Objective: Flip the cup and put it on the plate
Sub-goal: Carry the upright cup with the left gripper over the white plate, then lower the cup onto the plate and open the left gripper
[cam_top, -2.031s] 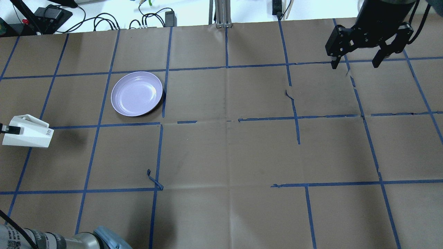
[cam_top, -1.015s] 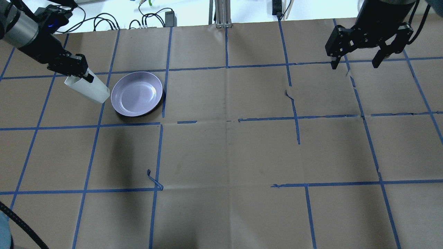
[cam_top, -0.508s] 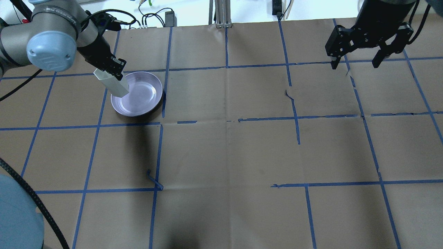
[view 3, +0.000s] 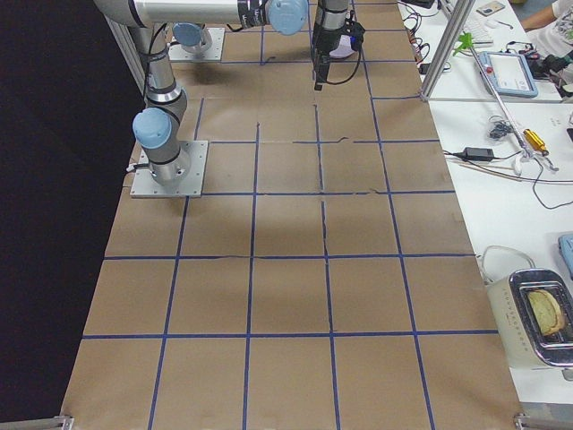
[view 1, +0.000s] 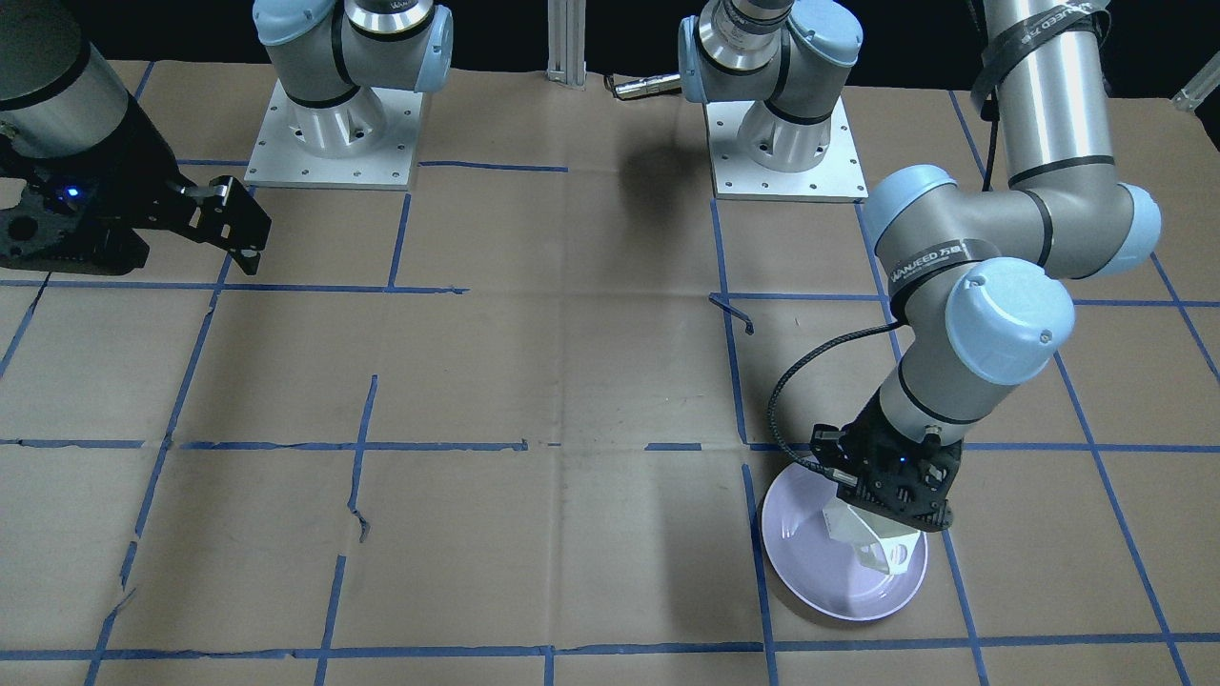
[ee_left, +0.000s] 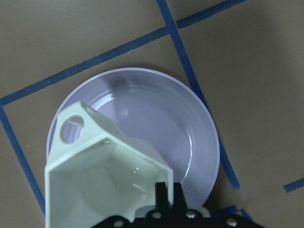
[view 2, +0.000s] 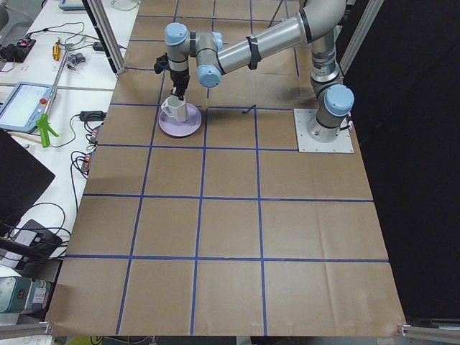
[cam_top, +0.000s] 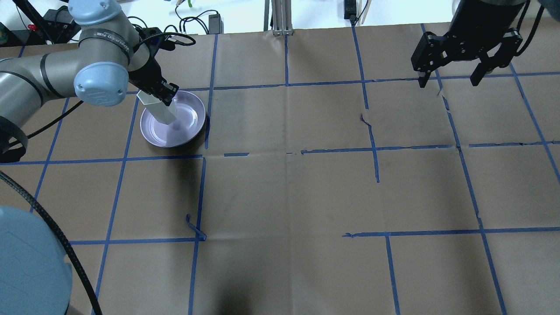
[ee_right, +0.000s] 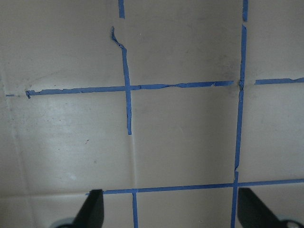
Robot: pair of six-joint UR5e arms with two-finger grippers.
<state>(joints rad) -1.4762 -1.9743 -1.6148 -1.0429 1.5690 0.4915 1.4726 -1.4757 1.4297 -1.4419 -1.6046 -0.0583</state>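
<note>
Cup (cam_top: pixel 160 110) is held over the plate (cam_top: pixel 189 124), in the left half of the counter (cam_top: pixel 288 197) and nearer the operators' edge than the robot's edge. The left gripper (cam_top: pixel 162 92) is clamped narrow on the cup's rim wall, with one finger (ee_left: pixel 164 194) reaching inside the mouth. Orientation: mouth up toward the wrist, base down toward the plate, long axis close to vertical with a slight lean in the overhead view. The handle sits on the side away from the robot's bases. The left wrist view looks straight into the open mouth, with the plate's well behind it. Cannot tell whether the base touches the plate. Change log: two seconds back the cup hung at the counter's left edge with its long axis level and the base end toward the counter's middle. One second back it was tilted just beside the plate's left rim. Half a second back it was over that rim, and now it is farther in over the well. The plate has not shifted. The right gripper (cam_top: pixel 449 81) is unchanged: jaws wide, holding nothing, above the blue tape lines (cam_top: pixel 376 148) near the right corner on the operators' side.
</note>
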